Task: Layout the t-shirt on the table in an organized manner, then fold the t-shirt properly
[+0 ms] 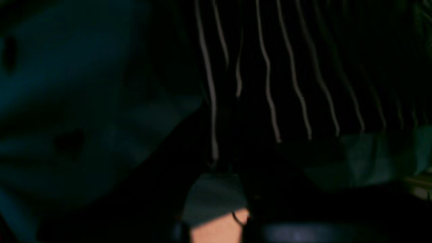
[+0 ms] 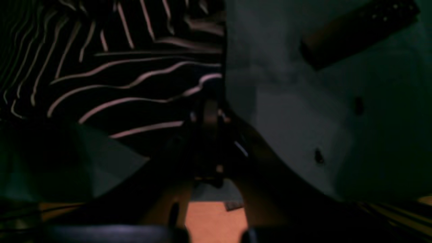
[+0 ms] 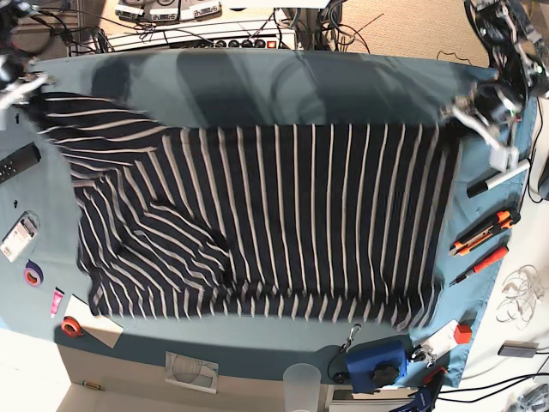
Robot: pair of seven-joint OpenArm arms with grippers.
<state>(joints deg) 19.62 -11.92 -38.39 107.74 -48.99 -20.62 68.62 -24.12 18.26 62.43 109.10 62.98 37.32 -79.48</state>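
Along the table's right edge lie a white marker with a black cap point(image 3: 496, 179), an orange-and-black utility knife point(image 3: 485, 232) and a slim red-handled screwdriver point(image 3: 479, 265). Near the front right corner sits a blue boxy device with a black knob point(image 3: 377, 363), and a clear plastic cup point(image 3: 301, 384) stands just left of it. On the left edge rest a black remote control point(image 3: 17, 162), a purple tape roll point(image 3: 33, 275) and an orange tape roll point(image 3: 71, 325). A white power strip point(image 3: 206, 36) runs behind the back edge.
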